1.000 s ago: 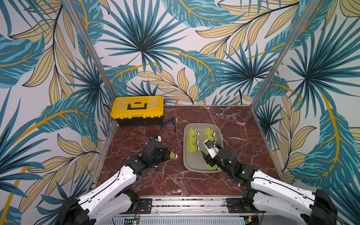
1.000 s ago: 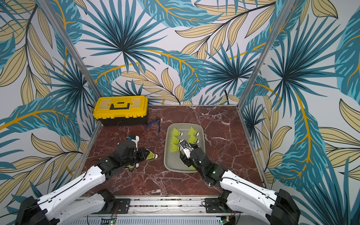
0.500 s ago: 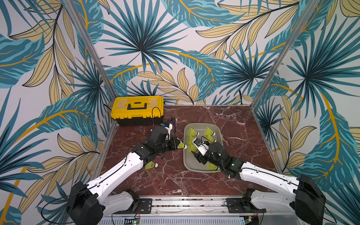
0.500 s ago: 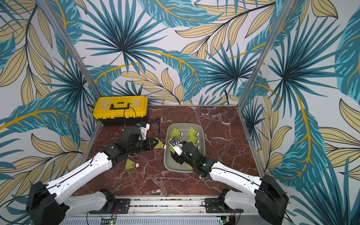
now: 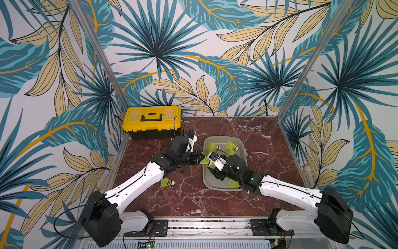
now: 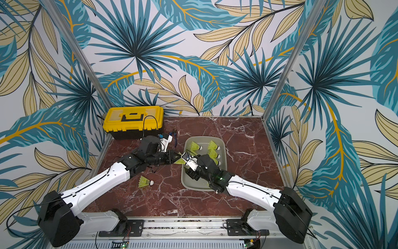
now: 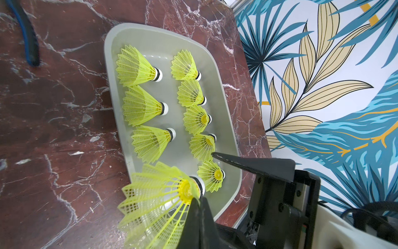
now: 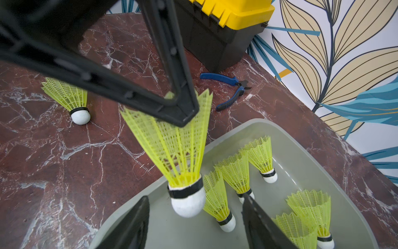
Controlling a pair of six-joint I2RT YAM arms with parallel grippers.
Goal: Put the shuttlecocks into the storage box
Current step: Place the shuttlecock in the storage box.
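Note:
My left gripper (image 7: 196, 201) is shut on the skirt of a neon yellow-green shuttlecock (image 7: 157, 194), which it holds roughly level over the left rim of the grey storage box (image 5: 243, 148) in both top views. My right gripper (image 8: 195, 197) is open inside the box, and the held shuttlecock's white tip (image 8: 187, 204) hangs between its fingers without touching them. Several shuttlecocks (image 7: 137, 66) lie in two rows in the storage box (image 7: 107, 64). One more shuttlecock (image 5: 167, 183) lies on the marble to the left of the box, also seen as the loose shuttlecock (image 8: 69, 97) in the right wrist view.
A yellow-lidded black toolbox (image 5: 151, 120) stands at the back left. Blue-handled pliers (image 8: 228, 90) lie between it and the storage box. Both arms meet at the box's left rim. Patterned walls close in the table's back and sides.
My left arm has carried its shuttlecock right and back, from the table to the box's left rim. My right gripper has moved left inside the box to meet it.

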